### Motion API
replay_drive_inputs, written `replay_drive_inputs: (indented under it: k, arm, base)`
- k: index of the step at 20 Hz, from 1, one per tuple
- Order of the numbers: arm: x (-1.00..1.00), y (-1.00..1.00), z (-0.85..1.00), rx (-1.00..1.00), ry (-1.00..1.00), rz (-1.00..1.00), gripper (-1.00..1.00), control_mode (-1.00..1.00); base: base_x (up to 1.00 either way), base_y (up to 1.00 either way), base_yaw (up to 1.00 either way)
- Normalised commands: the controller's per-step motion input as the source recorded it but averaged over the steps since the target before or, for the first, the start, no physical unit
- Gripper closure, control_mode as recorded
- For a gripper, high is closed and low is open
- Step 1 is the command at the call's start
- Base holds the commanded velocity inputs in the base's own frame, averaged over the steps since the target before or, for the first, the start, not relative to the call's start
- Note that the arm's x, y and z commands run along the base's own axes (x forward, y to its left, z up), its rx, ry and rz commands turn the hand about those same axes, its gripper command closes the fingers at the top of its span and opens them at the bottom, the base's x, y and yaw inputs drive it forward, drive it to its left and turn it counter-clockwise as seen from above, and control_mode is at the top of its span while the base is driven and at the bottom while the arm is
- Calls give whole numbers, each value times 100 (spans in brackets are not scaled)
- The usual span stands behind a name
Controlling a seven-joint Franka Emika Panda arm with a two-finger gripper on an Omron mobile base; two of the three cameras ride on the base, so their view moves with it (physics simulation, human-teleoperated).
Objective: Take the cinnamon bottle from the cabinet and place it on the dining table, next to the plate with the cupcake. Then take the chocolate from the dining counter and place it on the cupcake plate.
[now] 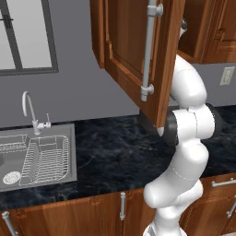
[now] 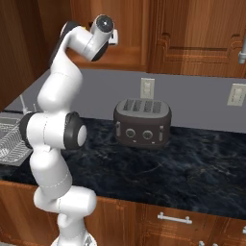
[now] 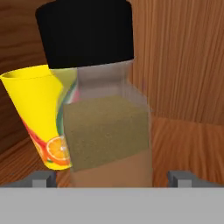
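one cinnamon bottle (image 3: 107,109) stands upright (black cap up) between the open pincer's (image 3: 111,177) tips.

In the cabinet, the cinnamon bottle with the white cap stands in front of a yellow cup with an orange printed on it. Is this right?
Not quite: the cap is black, not white, as the hand view shows. The rest holds: the cinnamon bottle stands in front of the yellow cup with the orange print.

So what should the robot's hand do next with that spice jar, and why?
Probably ease forward a little, then close. In the hand view the cinnamon bottle stands upright between the open gripper, whose fingertips sit only at its base. A yellow cup stands close behind it, so go gently.
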Motion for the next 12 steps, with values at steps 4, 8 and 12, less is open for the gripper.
replay_drive_inputs:
  k: [4, 8, 12]
  arm:
    - [15, -1, -7, -1, -1, 0, -100, -100]
    - [5, 0, 0, 0, 0, 0, 100, -100]
    - [-4, -5, 0, 0, 0, 0, 100, -100]
  base:
    - [0, 0, 0]
    - [0, 0, 0]
    - [0, 0, 0]
